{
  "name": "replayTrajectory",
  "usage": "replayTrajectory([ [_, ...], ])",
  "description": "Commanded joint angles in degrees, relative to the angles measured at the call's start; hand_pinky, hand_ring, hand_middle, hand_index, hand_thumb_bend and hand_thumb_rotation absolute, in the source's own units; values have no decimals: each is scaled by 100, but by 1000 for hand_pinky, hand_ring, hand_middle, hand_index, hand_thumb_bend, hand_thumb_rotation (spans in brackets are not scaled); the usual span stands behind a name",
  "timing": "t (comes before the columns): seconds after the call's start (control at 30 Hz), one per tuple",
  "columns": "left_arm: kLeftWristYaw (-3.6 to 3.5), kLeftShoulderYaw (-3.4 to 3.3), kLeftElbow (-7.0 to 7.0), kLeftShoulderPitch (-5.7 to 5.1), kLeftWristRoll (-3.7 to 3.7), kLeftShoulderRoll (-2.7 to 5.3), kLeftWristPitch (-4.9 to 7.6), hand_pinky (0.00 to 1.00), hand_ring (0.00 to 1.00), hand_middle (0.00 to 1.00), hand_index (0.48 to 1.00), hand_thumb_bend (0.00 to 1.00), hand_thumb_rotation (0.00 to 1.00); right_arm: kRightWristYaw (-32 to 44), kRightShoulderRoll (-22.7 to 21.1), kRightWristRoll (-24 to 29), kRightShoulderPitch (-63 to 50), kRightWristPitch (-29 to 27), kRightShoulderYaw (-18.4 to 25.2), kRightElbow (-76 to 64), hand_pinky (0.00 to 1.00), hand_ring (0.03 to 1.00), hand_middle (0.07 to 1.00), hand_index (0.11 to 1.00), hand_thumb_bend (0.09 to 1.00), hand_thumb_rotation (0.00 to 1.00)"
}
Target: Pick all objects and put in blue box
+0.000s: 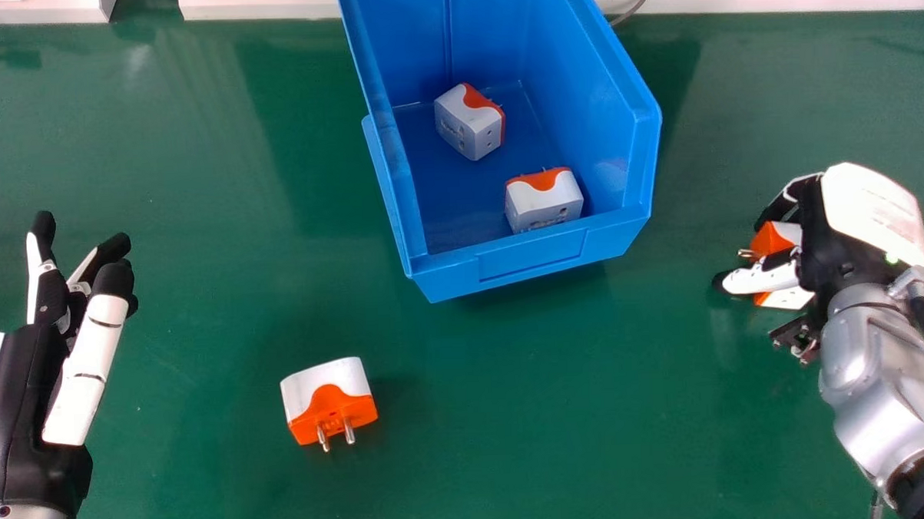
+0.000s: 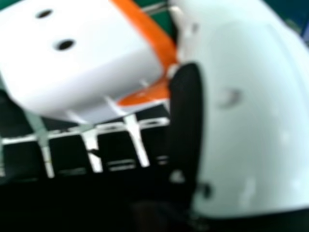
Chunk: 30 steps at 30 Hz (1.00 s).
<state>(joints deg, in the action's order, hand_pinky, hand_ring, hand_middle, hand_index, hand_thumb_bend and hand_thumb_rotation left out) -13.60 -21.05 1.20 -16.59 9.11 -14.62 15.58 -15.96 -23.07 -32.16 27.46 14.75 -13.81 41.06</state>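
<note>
The green table (image 1: 224,283) lies under everything. On it stands one blue box (image 1: 531,253), its low front wall towards the robot.

The right hand (image 1: 871,211) is well to the right of the box, its fingers and thumb curled round an orange-and-white adapter (image 1: 786,300), with the thumb crossing over it. The left hand (image 1: 22,413), at the left edge of the head view, has its fingers extended and slightly spread, holding nothing.

Adapters number four: the one in the right hand, a far adapter (image 1: 457,125) and a near adapter (image 1: 541,207) apart on the box floor, and a loose adapter (image 1: 332,402) between the left hand and the box. This last shows two metal prongs (image 1: 350,431). Both boxed adapters carry small dark print, too small to read.
</note>
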Motion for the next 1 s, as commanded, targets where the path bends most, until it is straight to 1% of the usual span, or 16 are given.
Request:
replayTrajectory([
  [0.0, -7, -51, 81, 3, 31, -88, 91, 881, 917, 918, 914, 628, 845, 2, 36, 81, -24, 44, 100, -56, 292, 393, 476, 488, 490, 141],
  [0.07, -31, -53, 113, -3, 77, -85, 58, 887, 919, 918, 915, 611, 840, -19, 66, 164, -71, 50, 170, -119, 287, 381, 464, 487, 490, 139],
  [0.1, -35, -55, 117, -1, 88, -84, 48, 887, 918, 916, 912, 608, 837, -28, 81, 205, -96, 48, 210, -155, 281, 372, 457, 487, 490, 138],
  [0.2, -47, -56, 108, 3, 92, -90, 39, 889, 918, 916, 910, 612, 834, -17, 89, 288, -180, 47, 285, -295, 272, 358, 449, 487, 489, 137],
  [0.3, -31, -56, 79, 14, 47, -96, 62, 884, 918, 916, 909, 616, 841, -49, 87, 367, -285, -8, 373, -479, 243, 323, 421, 486, 489, 136],
  [0.37, -29, -53, 74, 13, 35, -96, 68, 883, 918, 917, 910, 619, 842, -84, 62, 369, -372, -74, 406, -646, 234, 314, 409, 486, 488, 136],
  [0.47, -30, -48, 74, 10, 29, -91, 85, 882, 918, 919, 908, 608, 844, -71, 55, 363, -549, 34, 497, -1145, 209, 280, 375, 483, 488, 139],
  [0.5, -31, -48, 78, 8, 32, -89, 86, 884, 918, 919, 908, 603, 844, -72, 42, 350, -645, 47, 528, -1377, 193, 259, 351, 481, 489, 139],
  [0.6, -7, -51, 83, 12, 23, -78, 78, 880, 917, 917, 905, 601, 840, 46, 26, 355, -971, 144, 652, -2169, 121, 167, 241, 473, 491, 137],
  [0.67, 11, -46, 116, 11, 19, -76, 30, 880, 918, 917, 905, 607, 838, 102, -15, 339, -1280, 62, 730, -2758, 95, 133, 196, 470, 491, 135],
  [0.73, 17, -38, 148, 0, 29, -63, -7, 890, 923, 922, 912, 604, 835, 178, -73, 277, -1686, -29, 794, -3456, 92, 127, 184, 470, 491, 133],
  [0.8, 8, -40, 134, -4, 36, -63, 12, 900, 927, 926, 918, 599, 834, 256, -86, 239, -2111, -110, 866, -4137, 86, 116, 166, 469, 491, 132],
  [0.83, 10, -41, 115, -2, 17, -70, 42, 901, 926, 926, 918, 602, 835, 314, -95, 207, -2317, -131, 890, -4466, 81, 107, 155, 469, 491, 132],
  [0.87, -3, -40, 101, 1, 18, -77, 58, 898, 925, 925, 918, 603, 839, 368, -109, 165, -2543, -171, 906, -4808, 77, 102, 149, 469, 491, 131],
  [0.93, -4, -40, 91, 4, 7, -88, 65, 899, 926, 927, 918, 611, 843, 477, -113, 80, -2952, -227, 921, -5414, 72, 95, 140, 469, 490, 131],
  [0.97, 6, -40, 111, -3, 5, -83, 48, 894, 924, 925, 916, 616, 842, 550, -93, 28, -3152, -209, 915, -5719, 70, 92, 137, 469, 490, 131],
])
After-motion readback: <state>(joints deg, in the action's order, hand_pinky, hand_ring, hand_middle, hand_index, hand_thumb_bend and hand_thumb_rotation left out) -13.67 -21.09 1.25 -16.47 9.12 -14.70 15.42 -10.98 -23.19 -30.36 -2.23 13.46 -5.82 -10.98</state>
